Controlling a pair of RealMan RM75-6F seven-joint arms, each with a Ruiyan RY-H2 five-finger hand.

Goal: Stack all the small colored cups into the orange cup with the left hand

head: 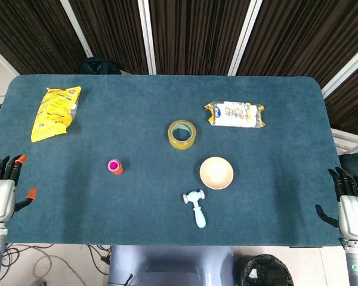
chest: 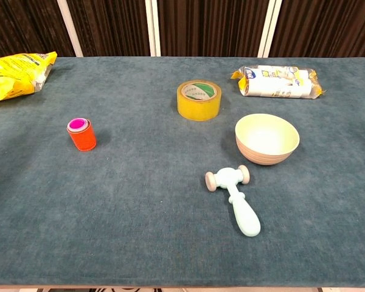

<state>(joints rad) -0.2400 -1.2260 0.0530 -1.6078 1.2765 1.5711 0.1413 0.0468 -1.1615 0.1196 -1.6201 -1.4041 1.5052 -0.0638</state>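
The orange cup (head: 115, 167) (chest: 82, 134) stands upright on the left part of the blue table, with a pink cup nested in its mouth and a paler rim showing inside. My left hand (head: 1, 193) hangs at the table's near left corner, fingers spread and holding nothing, far from the cup. At the near right corner my right hand (head: 350, 205) is likewise spread and empty. Neither hand appears in the chest view.
A yellow snack bag (head: 55, 111) lies far left. A roll of yellow tape (head: 182, 134) sits mid-table, a wrapped packet (head: 234, 114) behind it to the right. A cream bowl (head: 216, 173) and a pale blue toy hammer (head: 196, 208) lie nearer the front.
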